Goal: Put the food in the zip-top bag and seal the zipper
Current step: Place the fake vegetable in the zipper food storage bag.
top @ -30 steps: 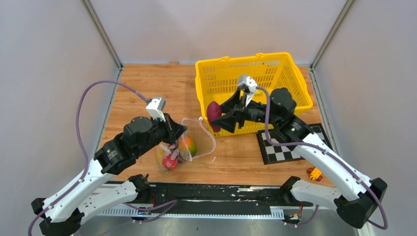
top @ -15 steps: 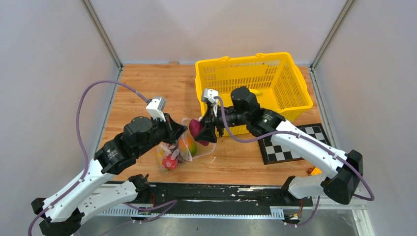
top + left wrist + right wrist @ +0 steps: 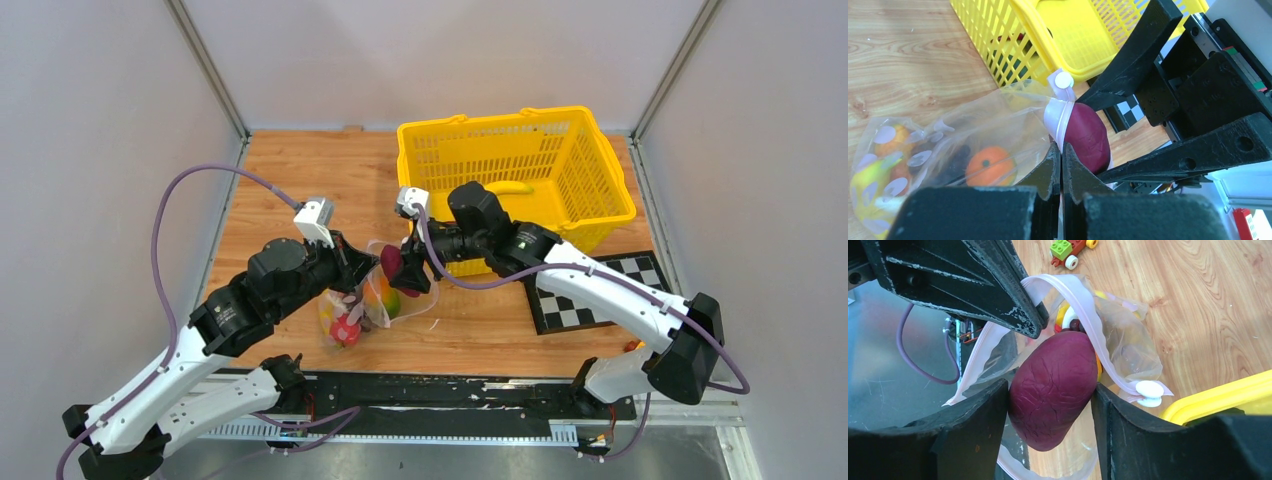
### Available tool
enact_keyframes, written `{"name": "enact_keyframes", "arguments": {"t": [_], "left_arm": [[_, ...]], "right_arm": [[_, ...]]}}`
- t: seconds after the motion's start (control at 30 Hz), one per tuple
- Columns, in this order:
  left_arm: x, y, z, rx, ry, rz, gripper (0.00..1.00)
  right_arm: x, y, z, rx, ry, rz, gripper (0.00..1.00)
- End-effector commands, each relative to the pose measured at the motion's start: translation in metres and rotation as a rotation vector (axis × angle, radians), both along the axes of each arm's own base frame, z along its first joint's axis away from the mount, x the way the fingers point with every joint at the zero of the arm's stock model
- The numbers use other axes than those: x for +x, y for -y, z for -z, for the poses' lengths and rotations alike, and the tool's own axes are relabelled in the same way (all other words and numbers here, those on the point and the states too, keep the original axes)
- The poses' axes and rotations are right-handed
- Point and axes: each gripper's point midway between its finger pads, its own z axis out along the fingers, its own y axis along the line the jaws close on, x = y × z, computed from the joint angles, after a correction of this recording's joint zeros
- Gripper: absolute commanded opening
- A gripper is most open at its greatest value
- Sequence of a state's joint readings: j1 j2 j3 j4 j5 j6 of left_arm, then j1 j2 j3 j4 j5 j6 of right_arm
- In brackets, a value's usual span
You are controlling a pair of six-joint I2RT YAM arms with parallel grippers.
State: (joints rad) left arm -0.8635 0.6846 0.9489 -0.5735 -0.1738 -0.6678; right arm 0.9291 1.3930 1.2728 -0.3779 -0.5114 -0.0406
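The zip-top bag (image 3: pixel 372 300) lies left of centre with orange (image 3: pixel 989 165), yellow and red food inside. My left gripper (image 3: pixel 1061 150) is shut on its pink zipper strip (image 3: pixel 1057 117), holding the mouth up and open; the white tab (image 3: pixel 1064 80) sits at the strip's end. My right gripper (image 3: pixel 1049 390) is opening around a dark purple food piece (image 3: pixel 1053 387), which hangs at the open mouth between the two zipper edges (image 3: pixel 1088 325). From above, the purple piece (image 3: pixel 393 264) sits just right of the left gripper (image 3: pixel 362 270).
The yellow mesh basket (image 3: pixel 520 125) stands behind the right arm with a yellow banana (image 3: pixel 512 187) inside. A checkerboard card (image 3: pixel 575 300) lies to the right, an orange toy car (image 3: pixel 640 352) near the front edge. Toy blocks (image 3: pixel 1068 250) sit beyond the bag.
My right arm has swung left from the basket front, carrying the purple piece to the bag's mouth. The left arm and bag have stayed put.
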Motion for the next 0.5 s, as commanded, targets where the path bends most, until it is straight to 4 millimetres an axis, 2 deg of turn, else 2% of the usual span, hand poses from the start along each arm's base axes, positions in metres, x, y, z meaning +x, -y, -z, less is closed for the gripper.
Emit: {"name": "enact_keyframes", "arguments": {"t": [0.0,0.17,0.33,0.43,0.47], "left_arm": [[0.003,0.001,-0.017,-0.049,0.046,-0.007,0.00],[0.004,0.001,-0.015,-0.045,0.044,-0.013,0.00],[0.004,0.001,-0.015,-0.041,0.044,-0.015,0.00],[0.005,0.001,-0.014,-0.038,0.042,-0.018,0.00],[0.005,0.001,-0.014,-0.038,0.042,-0.017,0.00]], "right_arm": [[0.004,-0.004,-0.030,0.080,0.073,0.019,0.63],[-0.007,0.002,-0.040,0.122,0.095,-0.025,0.70],[-0.008,0.011,-0.057,0.159,0.134,0.005,0.70],[0.000,0.022,-0.079,0.201,0.218,0.076,0.71],[0.011,0.029,-0.084,0.200,0.262,0.146,0.71]]}}
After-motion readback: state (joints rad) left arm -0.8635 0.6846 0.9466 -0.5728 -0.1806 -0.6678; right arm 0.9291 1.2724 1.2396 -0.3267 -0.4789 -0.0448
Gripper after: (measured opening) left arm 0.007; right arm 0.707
